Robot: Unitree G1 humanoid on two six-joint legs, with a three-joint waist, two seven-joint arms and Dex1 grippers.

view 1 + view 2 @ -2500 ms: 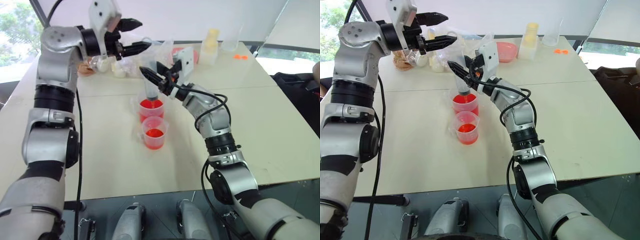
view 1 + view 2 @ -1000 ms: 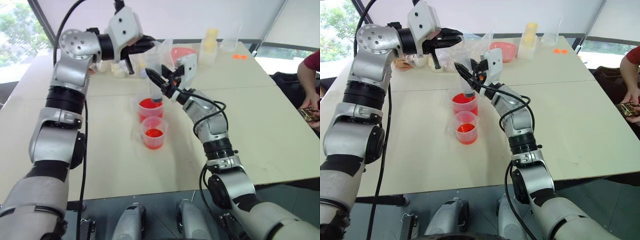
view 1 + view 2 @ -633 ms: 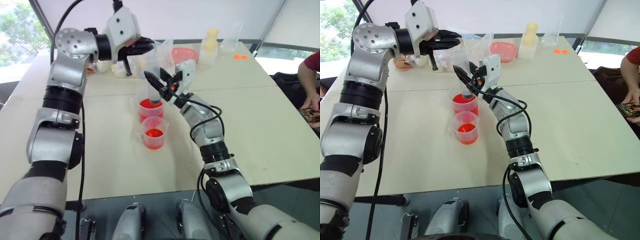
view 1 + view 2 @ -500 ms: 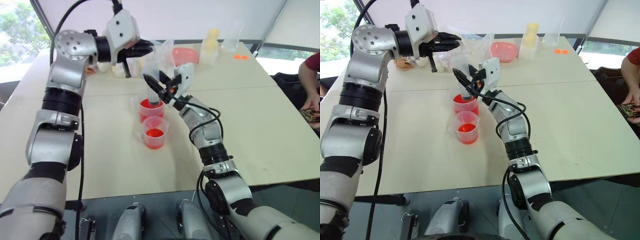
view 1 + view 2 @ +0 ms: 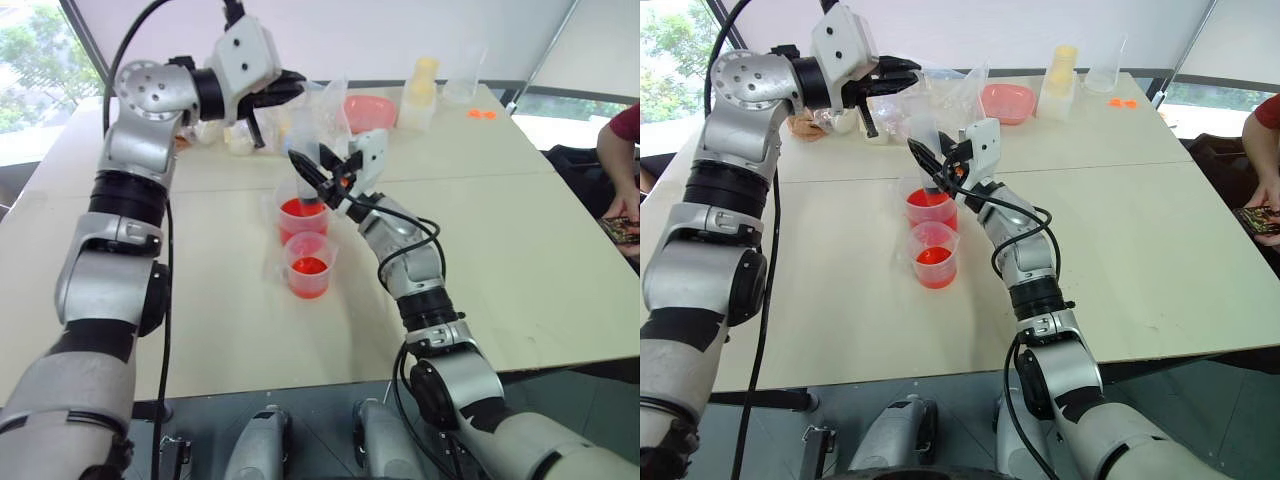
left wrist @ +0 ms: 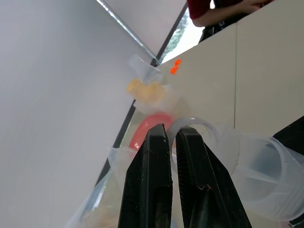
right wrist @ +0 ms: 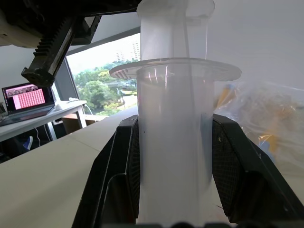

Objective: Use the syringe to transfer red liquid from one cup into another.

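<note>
Head views. At centre frame the right gripper [image 5: 310,172] clamps the barrel of the syringe [image 5: 309,185], which stands nearly upright with its lower end inside the larger cup [image 5: 301,218]. This cup holds red liquid [image 5: 301,209] and stands on the pale table [image 5: 520,240]. Directly below it in the frame, just beside it, stands the smaller cup [image 5: 308,266], also part-filled with red. In the upper left the left gripper [image 5: 285,88] is raised above the syringe, its fingers drawn together; whether they pinch the plunger top is hard to judge from here. A pink bowl [image 5: 1006,102] and a clear bag [image 5: 958,92] lie near the table's far edge; a person's arm [image 5: 1262,150] enters at the right border.

Left wrist view. The two black fingers [image 6: 149,185] stand almost touching, with the rim of a clear round part [image 6: 195,128] just behind them.

Right wrist view. The black pads [image 7: 232,175] grip the clear syringe barrel on both sides; its flange sits above them at mid frame.
</note>
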